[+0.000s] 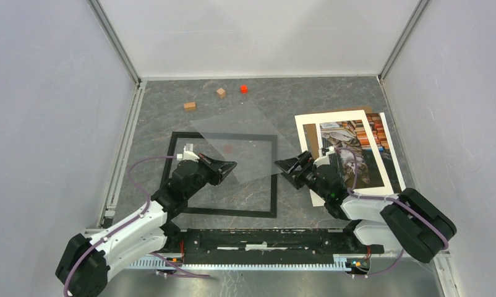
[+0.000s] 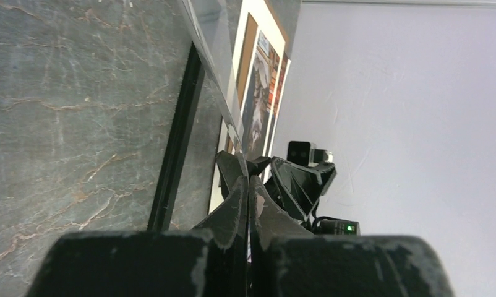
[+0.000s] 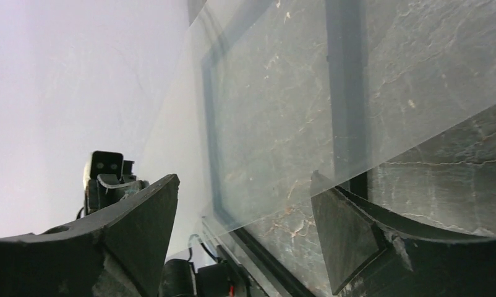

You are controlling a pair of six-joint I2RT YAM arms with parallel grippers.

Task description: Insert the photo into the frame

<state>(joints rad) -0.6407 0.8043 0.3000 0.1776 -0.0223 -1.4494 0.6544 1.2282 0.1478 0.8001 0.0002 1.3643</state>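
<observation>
left hand (image 1: 231, 166): clamped shut on the near-left edge of the clear sheet (image 1: 245, 133), holding it tilted up off the table (image 1: 332, 86).
right hand (image 1: 286, 166): jaws wide apart, one on each side of the sheet's near-right corner, with no grip on it.
frame (image 1: 224, 213): flat on the table between the two arms, nothing in it, its far half under the raised sheet.
photo (image 1: 350, 145): flat on the right side of the table, outside the frame and near its right edge, partly under the white mat (image 1: 332, 116), with the right arm reaching over it.
risk, slip: one pinch at one edge carries the whole sheet, so it looks likely to sag, swing or slide out if the left hand moves fast.
risk, bad close: if the right hand closes off-line, a finger could shove the corner instead of clamping it and twist the sheet in the left hand's pinch.
risk, drop: if the sheet falls back onto the frame, it covers the opening.
risk, drag: the right arm hangs over the mat, so a low sweep could shift the mat and photo.
in the way: the sheet over the frame, and the mat over the photo.
around: two wooden blocks (image 1: 190, 106) and a red block (image 1: 243, 88) sit at the far edge, well apart from everything.
</observation>
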